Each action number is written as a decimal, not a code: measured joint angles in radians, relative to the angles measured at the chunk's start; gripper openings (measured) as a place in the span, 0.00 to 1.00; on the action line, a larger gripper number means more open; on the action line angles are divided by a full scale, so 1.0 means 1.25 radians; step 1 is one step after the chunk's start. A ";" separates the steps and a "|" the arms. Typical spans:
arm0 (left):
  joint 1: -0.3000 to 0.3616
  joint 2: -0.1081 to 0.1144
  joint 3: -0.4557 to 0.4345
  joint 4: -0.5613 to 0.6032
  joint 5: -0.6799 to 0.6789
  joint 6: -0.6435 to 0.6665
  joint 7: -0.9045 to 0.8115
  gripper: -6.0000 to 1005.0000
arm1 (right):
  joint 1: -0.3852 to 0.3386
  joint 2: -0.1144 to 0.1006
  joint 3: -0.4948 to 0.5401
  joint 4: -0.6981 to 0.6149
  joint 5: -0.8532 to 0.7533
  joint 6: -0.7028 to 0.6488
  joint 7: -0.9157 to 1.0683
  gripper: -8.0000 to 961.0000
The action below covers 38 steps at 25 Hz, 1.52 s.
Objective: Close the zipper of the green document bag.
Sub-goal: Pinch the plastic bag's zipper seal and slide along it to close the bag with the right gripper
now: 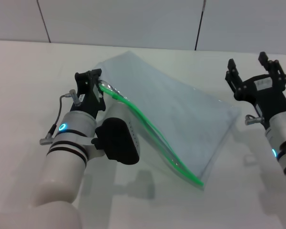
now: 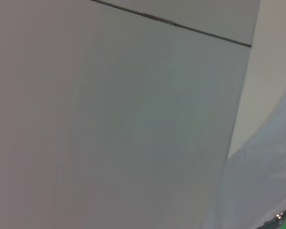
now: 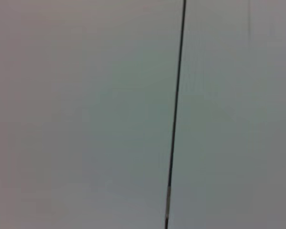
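Green document bag (image 1: 181,114): lies on the white table (image 1: 24,81), its gripped corner lifted.
Zipper (image 1: 155,131): along the bag's edge nearest the robot.
Left gripper (image 1: 96,83): fingers closed on the zipper at the bag's far-left corner.
Right gripper (image 1: 252,67): fingers apart, right of the bag, holding nothing.

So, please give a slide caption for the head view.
Left gripper holds the green document bag at its zipper end; right gripper open, apart.
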<state>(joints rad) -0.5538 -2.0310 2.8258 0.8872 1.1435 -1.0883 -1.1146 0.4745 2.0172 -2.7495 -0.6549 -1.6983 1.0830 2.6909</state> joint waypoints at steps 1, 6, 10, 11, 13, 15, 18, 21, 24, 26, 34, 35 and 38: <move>0.000 0.000 0.000 0.000 0.005 0.000 -0.009 0.06 | 0.000 0.000 -0.001 0.000 -0.001 -0.004 0.000 0.77; 0.001 0.000 -0.001 0.001 0.028 -0.006 -0.048 0.06 | 0.001 0.000 -0.004 -0.001 -0.026 -0.013 -0.001 0.77; 0.001 0.000 -0.001 0.002 0.039 -0.018 -0.072 0.06 | 0.001 0.000 -0.019 -0.004 -0.049 -0.020 -0.001 0.77; 0.001 0.000 -0.001 0.002 0.041 -0.022 -0.076 0.06 | 0.001 0.000 -0.027 -0.005 -0.051 -0.021 -0.001 0.77; 0.002 0.001 -0.001 0.003 0.045 -0.033 -0.082 0.06 | 0.001 0.000 -0.044 -0.006 -0.052 -0.021 -0.001 0.77; 0.003 0.001 -0.002 0.003 0.049 -0.039 -0.085 0.06 | 0.000 -0.001 -0.060 -0.011 -0.060 -0.018 -0.001 0.77; 0.005 0.002 -0.002 0.003 0.052 -0.041 -0.089 0.06 | -0.006 -0.007 -0.070 -0.036 -0.096 -0.014 -0.001 0.77; 0.008 0.003 -0.002 0.004 0.052 -0.041 -0.090 0.06 | -0.014 -0.025 -0.075 -0.070 -0.135 -0.014 -0.002 0.77; 0.008 0.004 -0.001 0.004 0.052 -0.041 -0.090 0.06 | -0.026 -0.056 -0.081 -0.117 -0.171 -0.021 -0.003 0.77; 0.008 0.004 -0.001 0.004 0.052 -0.041 -0.090 0.06 | -0.027 -0.080 -0.095 -0.155 -0.184 -0.027 -0.008 0.77; 0.007 0.004 0.002 0.004 0.053 -0.042 -0.089 0.06 | -0.022 -0.122 -0.103 -0.263 -0.195 -0.146 -0.132 0.76; 0.007 0.004 0.002 0.004 0.054 -0.042 -0.089 0.06 | -0.022 -0.121 -0.102 -0.267 -0.194 -0.151 -0.142 0.76; 0.007 0.004 0.002 0.004 0.061 -0.042 -0.088 0.06 | -0.017 -0.123 -0.095 -0.286 -0.193 -0.187 -0.151 0.76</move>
<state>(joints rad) -0.5448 -2.0263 2.8288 0.8928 1.2193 -1.1413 -1.2251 0.4528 1.8636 -2.8688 -1.0124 -1.9399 0.8489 2.5016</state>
